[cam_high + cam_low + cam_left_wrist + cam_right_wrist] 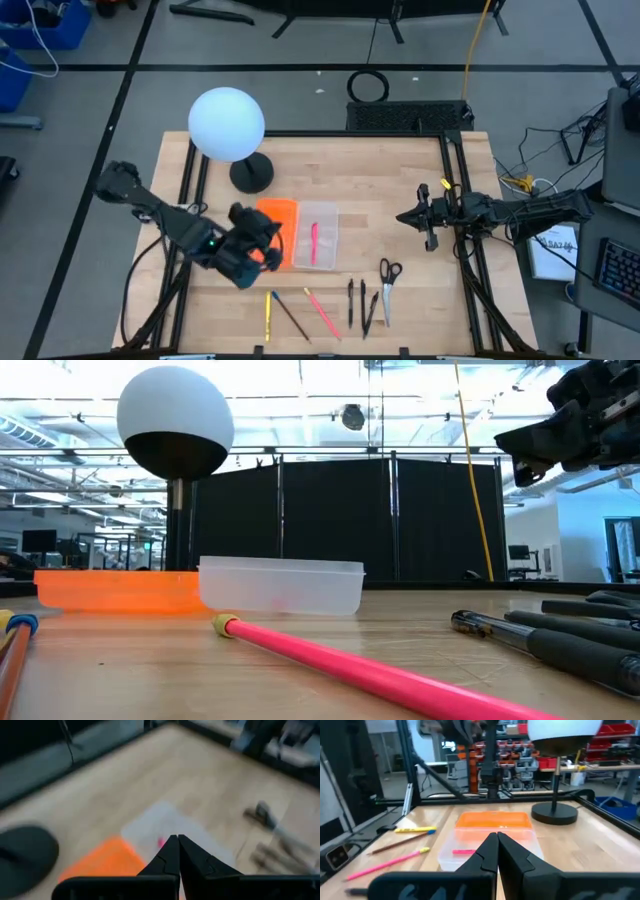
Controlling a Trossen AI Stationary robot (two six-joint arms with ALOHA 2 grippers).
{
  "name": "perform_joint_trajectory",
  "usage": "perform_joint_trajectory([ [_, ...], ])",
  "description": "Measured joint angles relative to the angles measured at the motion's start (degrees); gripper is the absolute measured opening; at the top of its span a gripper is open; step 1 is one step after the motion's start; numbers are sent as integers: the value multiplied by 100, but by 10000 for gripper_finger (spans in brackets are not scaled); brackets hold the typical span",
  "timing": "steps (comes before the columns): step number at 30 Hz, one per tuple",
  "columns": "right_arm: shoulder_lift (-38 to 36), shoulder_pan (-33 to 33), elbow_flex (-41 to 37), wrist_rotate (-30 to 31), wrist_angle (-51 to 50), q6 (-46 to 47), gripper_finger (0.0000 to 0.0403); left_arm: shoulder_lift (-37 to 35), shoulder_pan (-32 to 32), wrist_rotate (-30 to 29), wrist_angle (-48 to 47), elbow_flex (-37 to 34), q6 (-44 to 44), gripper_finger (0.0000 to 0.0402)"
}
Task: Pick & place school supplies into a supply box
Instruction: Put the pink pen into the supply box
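1. The left gripper (262, 243) hangs over the orange tray (283, 210), near its front edge. Its two fingers are pressed together, and the left wrist view shows nothing between them.
2. The orange tray sits right next to the box (325, 215), touching it on the box's left side. It is not the box for this job.
3. The box is clear plastic and sits in the middle of the table (400, 180). One pink pen (313, 243) lies inside it. So one thing is done.
4. In front of the box, a row of things waits on the table. From the left: a yellow pencil (268, 312), a dark pencil (291, 316), a second pink pen (322, 313), then three black pens (351, 301) and (364, 303).
5. The scissors (388, 283) lie at the right end of the row, shut, with black handles pointing toward the box side.
6. The right gripper (431, 222) waits far off to the right of the box, above the table. Its fingers are closed too, and it holds nothing.
7. I think the job has only just begun: one thing in, seven more to go.
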Motion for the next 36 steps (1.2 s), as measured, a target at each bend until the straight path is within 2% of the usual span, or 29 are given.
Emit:
perform_joint_trajectory([
  [2, 0, 0, 0, -50, -17, -28, 0, -392, 68, 128, 336, -672, -183, 7],
  [4, 1, 0, -2, -48, 60, -34, 0, -779, 166, 195, 770, -1260, -8, 4],
  [8, 1, 0, -1, -29, 236, -80, 0, -1445, 417, 709, 2308, -2282, 1737, 7],
  [10, 0, 0, -1, -21, 293, -196, 0, -1801, 595, 1173, 3256, -2691, 2695, 8],
  [14, -1, 0, -2, -17, 409, -393, 0, -2317, 1000, 2452, 4467, -3225, 4191, 4],
  [20, -1, 0, 0, 93, 345, -368, 0, -2970, 1344, 3288, 4765, -3445, 5805, 7],
  [25, 1, -2, -1, 307, 268, 171, 0, -3522, 1382, 3863, 4433, -3511, 6376, 6],
  [29, 3, -2, -1, 349, 276, 401, 0, -4079, 1323, 3906, 4601, -4096, 6462, 4],
  [36, 413, -2, -1, 1341, 304, 987, 0, -5112, 1209, 4352, 4876, -5090, 5884, 4],
])
